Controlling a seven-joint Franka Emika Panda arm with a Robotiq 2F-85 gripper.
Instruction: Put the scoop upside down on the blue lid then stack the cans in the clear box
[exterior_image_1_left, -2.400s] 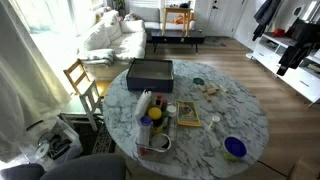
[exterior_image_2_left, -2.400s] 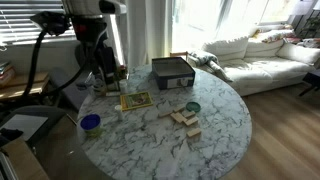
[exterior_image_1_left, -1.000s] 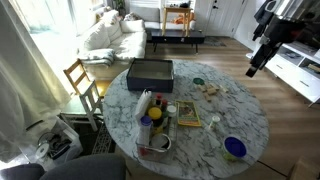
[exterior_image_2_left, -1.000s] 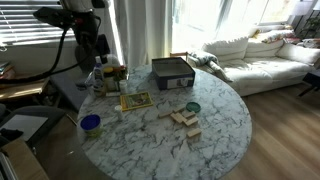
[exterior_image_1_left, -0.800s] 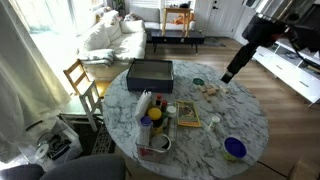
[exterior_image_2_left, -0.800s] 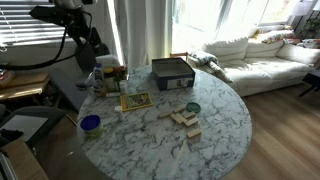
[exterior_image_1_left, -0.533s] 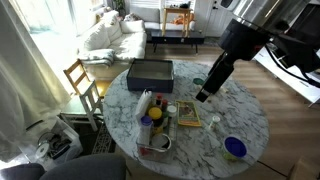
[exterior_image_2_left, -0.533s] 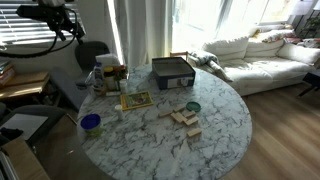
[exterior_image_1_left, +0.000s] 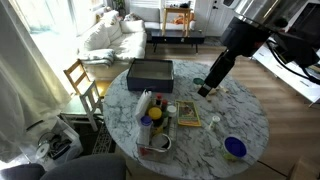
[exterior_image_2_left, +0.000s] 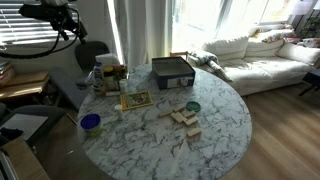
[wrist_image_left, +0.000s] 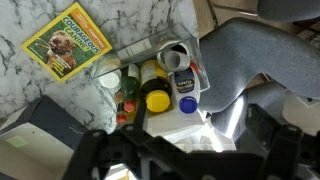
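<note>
Black gripper (exterior_image_1_left: 203, 91) hangs over marble worktop (exterior_image_1_left: 245, 112), high up and far from teal-blue lid (exterior_image_1_left: 198, 82). Wrist view is clear, and the fingers stand wide apart with nothing between them: empty.

Scoop (exterior_image_1_left: 234, 148) sits alone near worktop edge, well apart from lid and gripper. Paler centre suggests mouth up. Not yet flipped, not on lid.

Clear box (wrist_image_left: 125, 62) lies below the wrist camera, crowded with cans (wrist_image_left: 176, 57) and small bottles standing loose. No stack visible.

Judgement: neither step done. Scoop pickup comes first, then inversion onto lid, then the cans.
</note>
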